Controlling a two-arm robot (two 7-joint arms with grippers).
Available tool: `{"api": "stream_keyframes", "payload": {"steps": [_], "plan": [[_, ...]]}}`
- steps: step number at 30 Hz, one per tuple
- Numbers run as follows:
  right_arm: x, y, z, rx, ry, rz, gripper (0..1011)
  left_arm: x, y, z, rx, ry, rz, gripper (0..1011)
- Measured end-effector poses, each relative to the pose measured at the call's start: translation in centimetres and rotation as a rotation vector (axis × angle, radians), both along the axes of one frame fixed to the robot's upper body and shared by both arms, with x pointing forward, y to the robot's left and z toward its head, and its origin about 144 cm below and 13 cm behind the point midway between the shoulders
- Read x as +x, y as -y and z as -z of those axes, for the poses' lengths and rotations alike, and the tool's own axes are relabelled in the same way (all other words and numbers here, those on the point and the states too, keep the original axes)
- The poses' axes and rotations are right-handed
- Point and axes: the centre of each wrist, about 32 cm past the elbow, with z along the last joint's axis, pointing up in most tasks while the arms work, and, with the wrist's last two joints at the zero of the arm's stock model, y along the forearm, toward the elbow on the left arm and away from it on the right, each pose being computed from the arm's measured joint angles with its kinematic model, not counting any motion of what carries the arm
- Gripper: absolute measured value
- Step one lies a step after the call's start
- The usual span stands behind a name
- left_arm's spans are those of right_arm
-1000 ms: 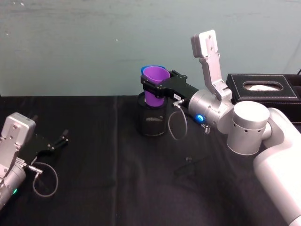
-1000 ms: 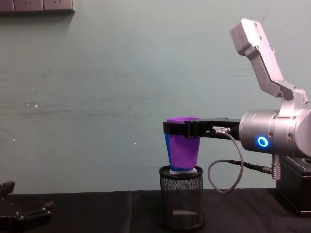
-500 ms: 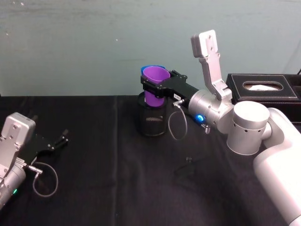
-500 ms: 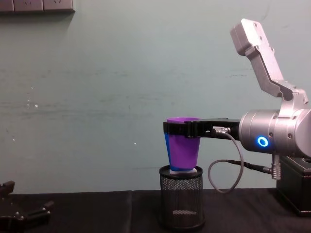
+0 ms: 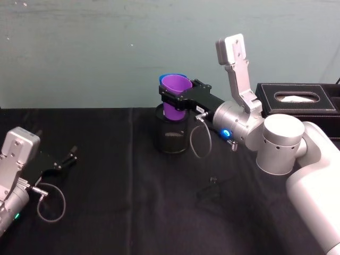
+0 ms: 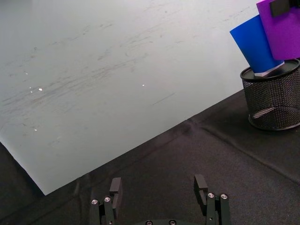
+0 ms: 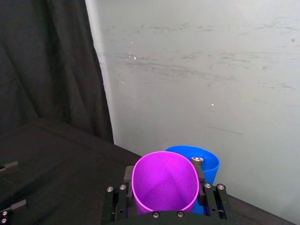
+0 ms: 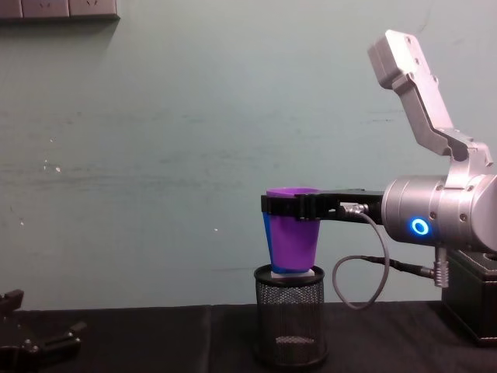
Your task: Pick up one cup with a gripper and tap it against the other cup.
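Free: table (image 5: pixel 117 180) bare, 9 to 11 o'clock.
Blocked: mesh holder (image 5: pixel 171 138) below purple cup (image 5: pixel 175 86) at 12; seemingly a tissue box (image 5: pixel 297 103) at 2.

A black cloth covers the desk (image 5: pixel 106 212), with a crease running front to back left of centre. A black wire-mesh holder (image 5: pixel 171 137) stands on it at 12 o'clock and a black tissue box (image 5: pixel 297 98) at 2 o'clock. A small dark item (image 5: pixel 212 181) (too small to identify) lies at 3 o'clock. The left hand (image 5: pixel 70 155) sits low at 9 o'clock; contact with the cloth is unclear.
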Motion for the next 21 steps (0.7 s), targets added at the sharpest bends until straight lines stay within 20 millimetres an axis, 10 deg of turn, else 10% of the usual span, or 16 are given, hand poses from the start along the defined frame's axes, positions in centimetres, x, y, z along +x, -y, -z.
{"api": "stream_keyframes", "payload": {"steps": [21], "plan": [[0.00, 0.00, 0.00, 0.000, 0.000, 0.000, 737, 0.00, 0.00, 0.00, 0.000, 0.000, 0.000, 1000]]}}
